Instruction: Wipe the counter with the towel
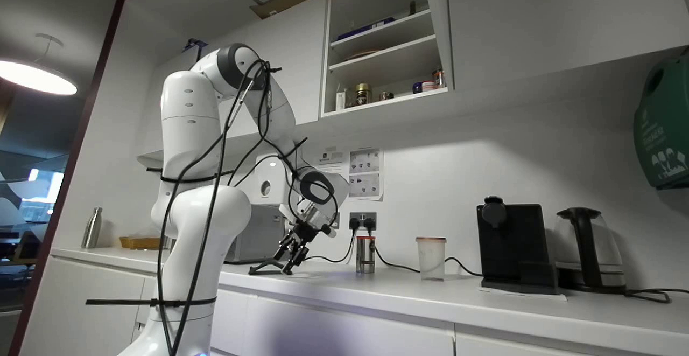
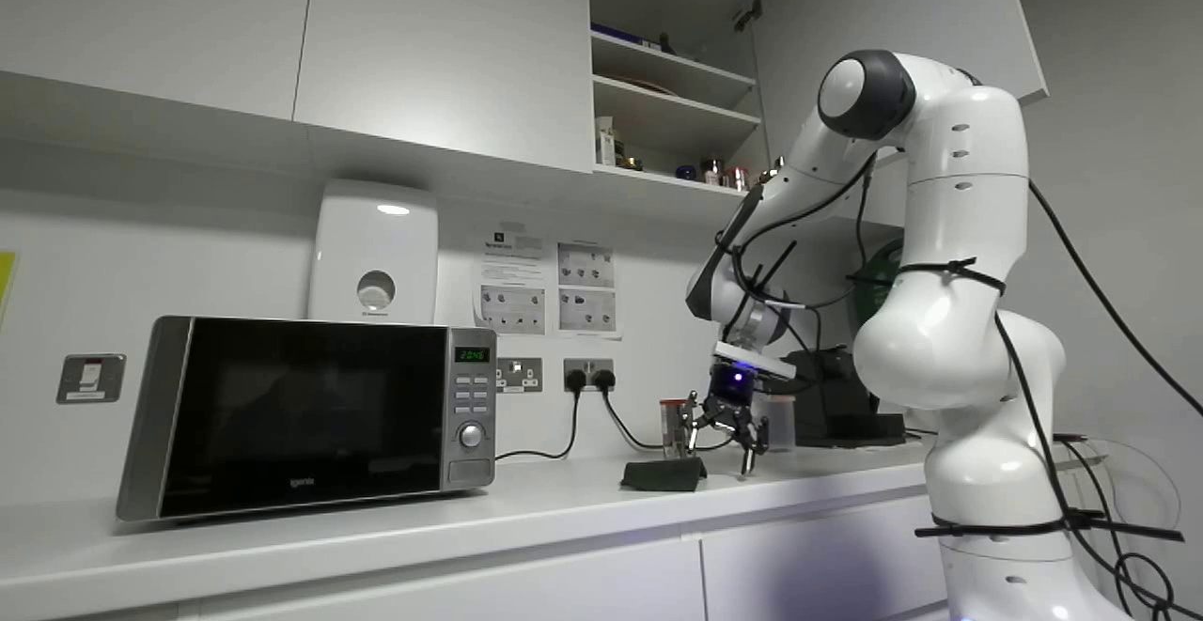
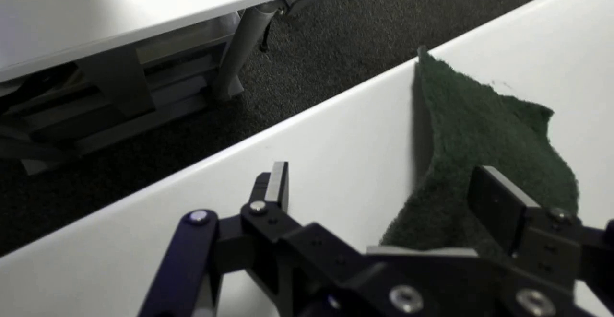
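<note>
The dark green, limp cloth towel (image 3: pixel 494 130) lies on the long white tabletop (image 3: pixel 336 154), at one side of the black, two-fingered hand (image 3: pixel 386 182). The jaws stand wide apart. In the wrist view, one finger overlaps the towel and the opposite finger overlaps bare tabletop; part of the towel shows between them. Contact between hand and towel cannot be determined. In an exterior view, the towel is just beside the hand, on the side of the grey, box-shaped microwave (image 2: pixel 315 419) with a glossy black door.

Towel: coarse, felt-like surface and irregular outline. A pointed corner reaches the front edge of the tabletop, and a dark shadow band runs along one raised side. Tabletop: smooth, with a thick, straight front edge. Also on the tabletop: a metallic cylindrical canister (image 1: pixel 365 256) with a red lid, a tapered translucent cup (image 1: pixel 431 259) with an orange-red rim, and a clear-bodied kettle (image 1: pixel 586 248) with a black handle.
</note>
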